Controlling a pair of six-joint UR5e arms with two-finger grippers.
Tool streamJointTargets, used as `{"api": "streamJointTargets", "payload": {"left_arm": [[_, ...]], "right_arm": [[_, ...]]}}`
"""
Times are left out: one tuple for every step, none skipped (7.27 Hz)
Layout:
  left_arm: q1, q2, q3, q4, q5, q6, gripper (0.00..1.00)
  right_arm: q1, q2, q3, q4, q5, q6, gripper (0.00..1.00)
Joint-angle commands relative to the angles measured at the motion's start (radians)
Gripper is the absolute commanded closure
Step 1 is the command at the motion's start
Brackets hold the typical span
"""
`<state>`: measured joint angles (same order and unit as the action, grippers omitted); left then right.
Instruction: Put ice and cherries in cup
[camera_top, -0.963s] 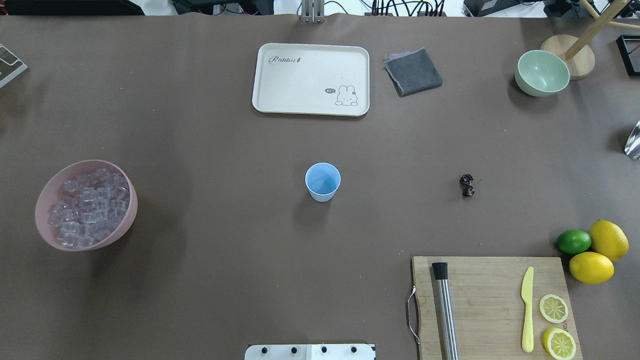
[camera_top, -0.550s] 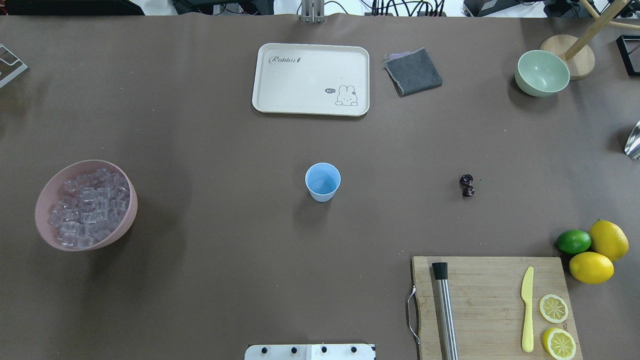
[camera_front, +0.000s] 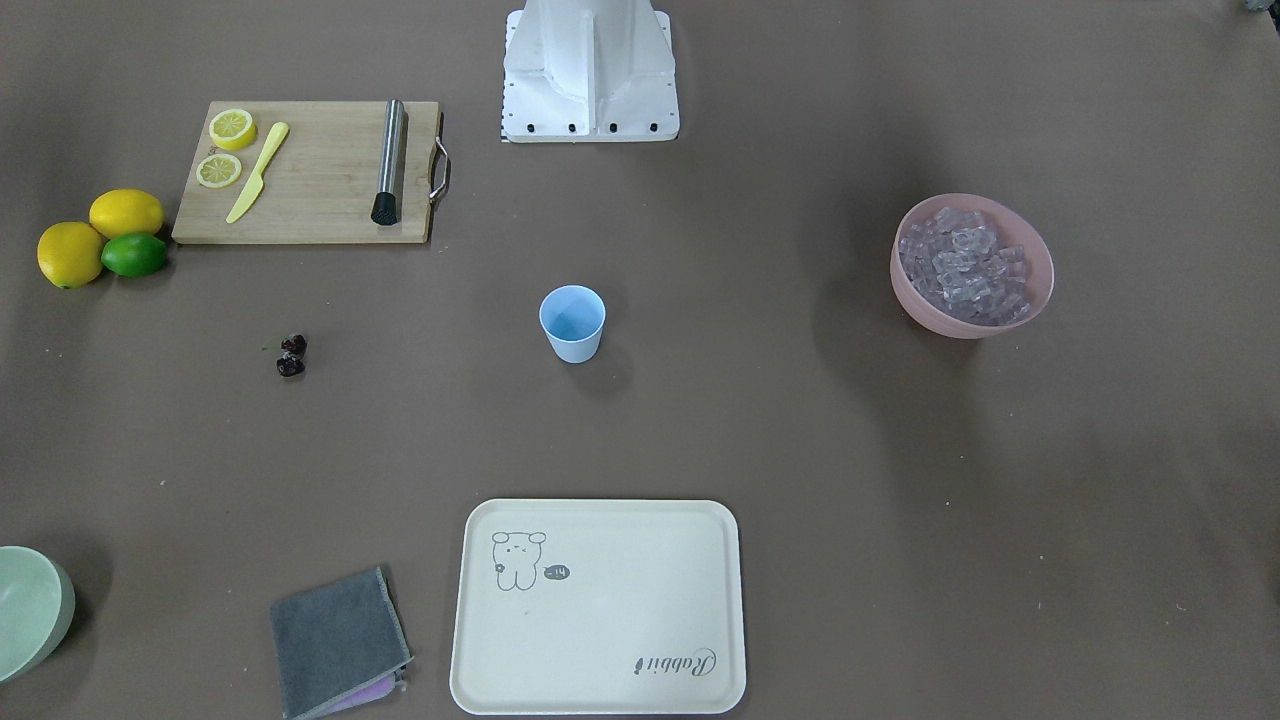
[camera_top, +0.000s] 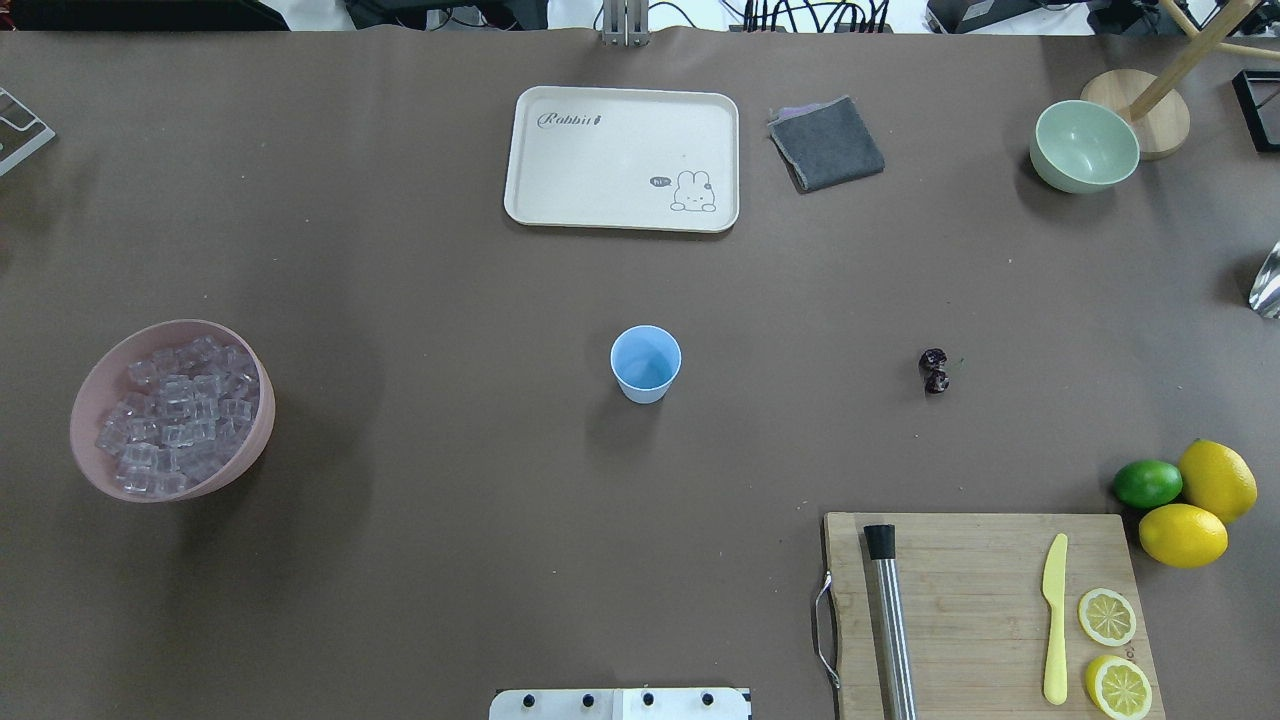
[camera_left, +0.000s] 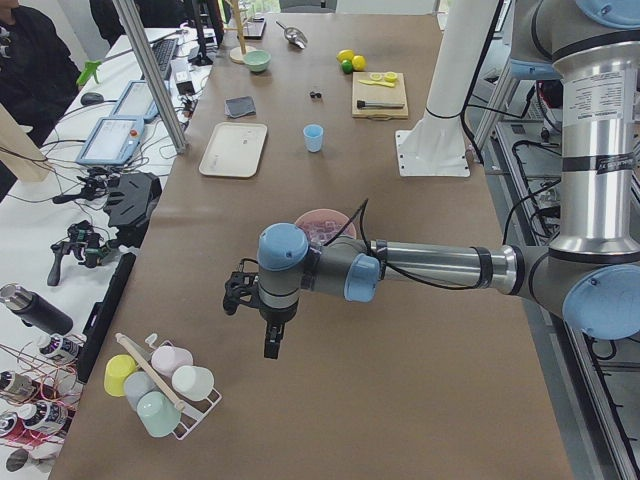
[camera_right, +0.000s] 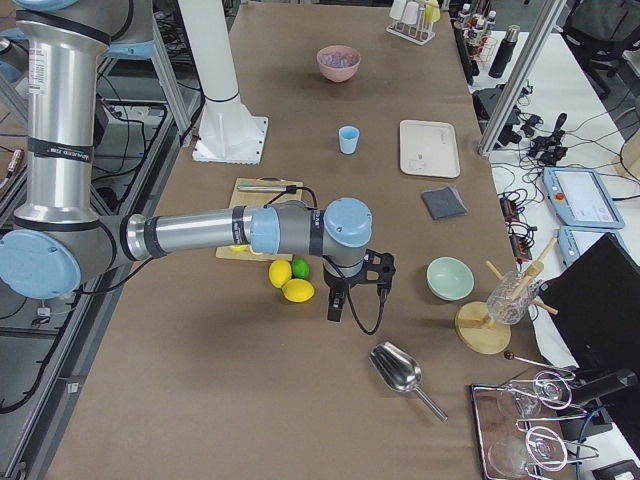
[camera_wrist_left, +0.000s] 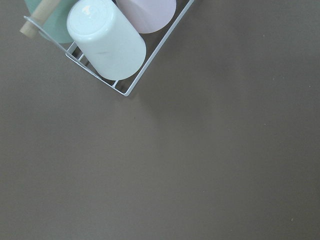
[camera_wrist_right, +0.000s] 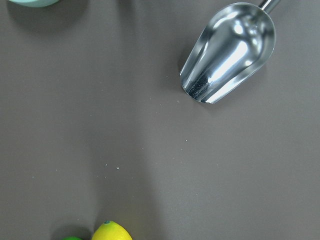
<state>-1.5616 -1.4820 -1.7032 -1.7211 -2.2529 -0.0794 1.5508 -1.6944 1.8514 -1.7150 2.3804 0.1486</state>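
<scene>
The pale blue cup (camera_top: 646, 362) stands upright and empty mid-table; it also shows in the front view (camera_front: 572, 322). The dark cherries (camera_top: 934, 370) lie on the table to its right. The ice (camera_top: 175, 415) fills a pink bowl (camera_top: 88, 385) at the left. My left gripper (camera_left: 270, 345) hangs past the pink bowl near a rack of cups, far from the cup. My right gripper (camera_right: 335, 308) hangs beside the lemons, near a metal scoop. Both show only in the side views, so I cannot tell if they are open or shut.
A cream tray (camera_top: 622, 158), a grey cloth (camera_top: 826, 143) and a pale green bowl (camera_top: 1084, 145) lie at the far side. A cutting board (camera_top: 980, 600) holds a muddler, knife and lemon slices. The scoop (camera_wrist_right: 230, 50) and the cup rack (camera_wrist_left: 107, 45) lie below the wrists.
</scene>
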Motion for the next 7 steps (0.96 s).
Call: {"api": "streamJointTargets", "payload": {"left_arm": [[0.0, 0.0, -0.007, 0.0, 0.001, 0.0, 0.02], [0.0, -0.003, -0.015, 0.0, 0.0, -0.003, 0.02], [0.0, -0.011, -0.044, -0.002, -0.005, -0.005, 0.02], [0.002, -0.017, -0.082, -0.002, -0.007, -0.003, 0.02], [0.023, -0.035, -0.091, -0.018, -0.001, -0.002, 0.02], [0.041, -0.024, -0.096, -0.094, -0.007, -0.003, 0.02], [0.051, -0.015, -0.098, -0.211, -0.034, -0.005, 0.02]], "right_arm": [[0.0, 0.001, 0.002, 0.0, 0.002, 0.0, 0.0], [0.0, 0.001, 0.003, 0.0, 0.002, 0.0, 0.0], [0.0, 0.005, 0.003, 0.0, 0.002, 0.002, 0.0], [0.0, 0.009, 0.003, 0.0, -0.003, 0.003, 0.0], [0.0, 0.009, 0.003, 0.0, -0.004, 0.002, 0.0], [0.0, 0.009, 0.002, 0.0, -0.003, 0.002, 0.0], [0.0, 0.009, 0.002, 0.0, -0.001, 0.002, 0.0]]}}
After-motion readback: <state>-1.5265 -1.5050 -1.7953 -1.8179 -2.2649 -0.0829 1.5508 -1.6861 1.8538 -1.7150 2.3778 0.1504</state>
